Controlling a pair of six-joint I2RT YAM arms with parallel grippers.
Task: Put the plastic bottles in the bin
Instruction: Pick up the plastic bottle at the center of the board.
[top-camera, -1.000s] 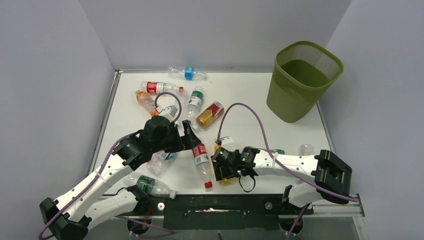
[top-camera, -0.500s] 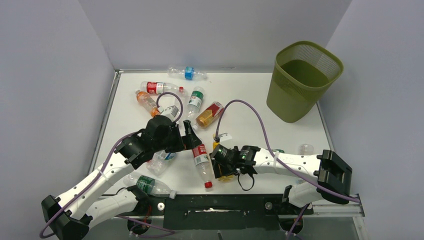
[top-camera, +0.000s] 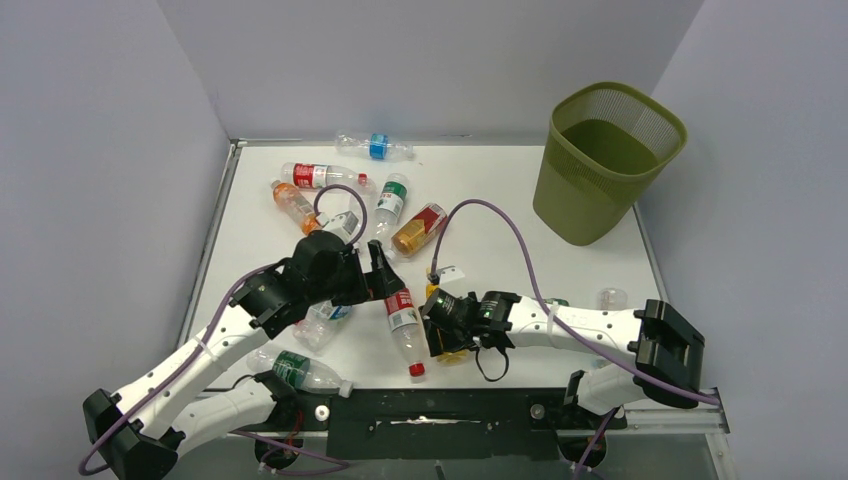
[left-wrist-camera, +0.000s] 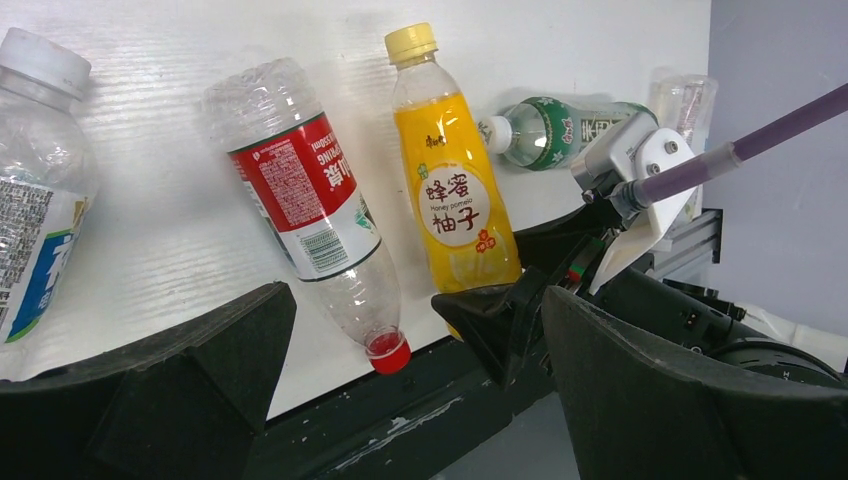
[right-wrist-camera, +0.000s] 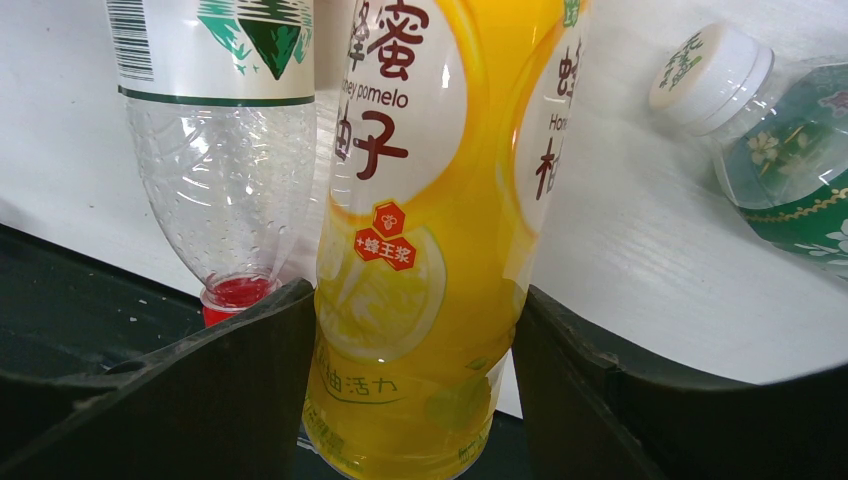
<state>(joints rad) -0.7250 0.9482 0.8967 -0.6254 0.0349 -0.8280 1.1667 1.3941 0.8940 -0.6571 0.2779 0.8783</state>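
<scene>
Grip check: my right gripper (right-wrist-camera: 415, 305) clasps the yellow pomelo bottle (right-wrist-camera: 430, 150) near its base, lower centre of the overhead view, close to the near edge of the table (top-camera: 500, 190). My left gripper (left-wrist-camera: 420, 300) gapes empty over the red-label bottle (left-wrist-camera: 300, 200). I judge a straight lift best. Open room leads to the bin (top-camera: 585, 205), upper right.

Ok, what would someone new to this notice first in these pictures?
Probably the bright yellow bottle, lying near the front edge of the table with the right gripper closed on its base. Next come the tall olive-green bin at the far right corner and the scattered bottles across the left half, where the left gripper hangs open over a red-labelled bottle.
</scene>
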